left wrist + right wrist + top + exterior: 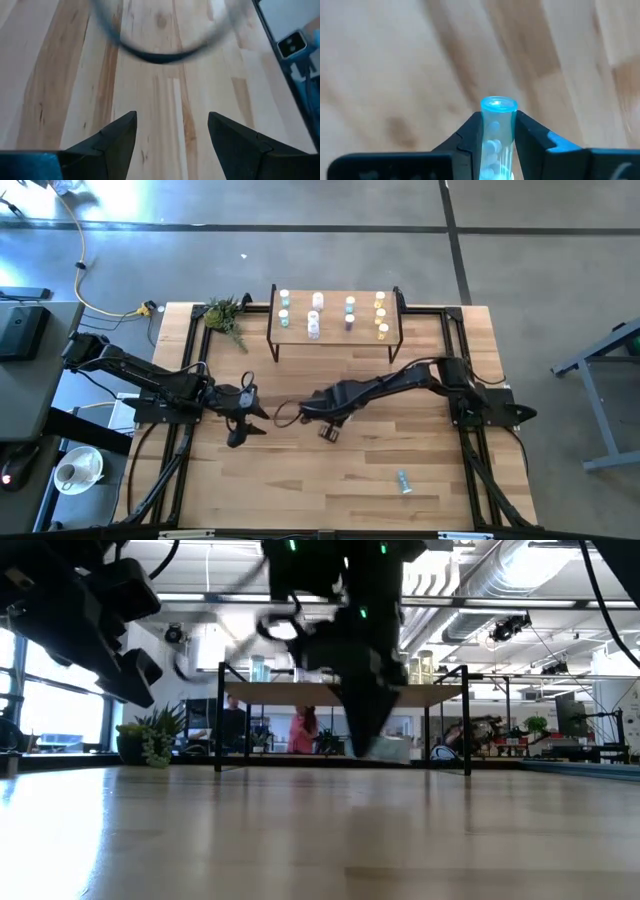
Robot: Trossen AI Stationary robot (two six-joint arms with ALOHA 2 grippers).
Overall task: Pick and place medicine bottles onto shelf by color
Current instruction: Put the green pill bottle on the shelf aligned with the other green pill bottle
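Grey concrete floor [330,205] crossed by dark seams surrounds the slatted wooden table [300,480], a yellow cable [85,280] trailing at ten o'clock, with bright windows [55,710], ceiling ducts [500,580] and potted plants [150,735] beyond.

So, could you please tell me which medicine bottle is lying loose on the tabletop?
The bottle near the table's front right; the others stand on the shelf or sit in the right gripper.

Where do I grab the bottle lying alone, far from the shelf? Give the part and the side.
Grip the lone bottle across the middle of its body, coming straight down from above. It seems to lie on its side on the table with bare wood around it, so the fingers should straddle its round body, not its ends.
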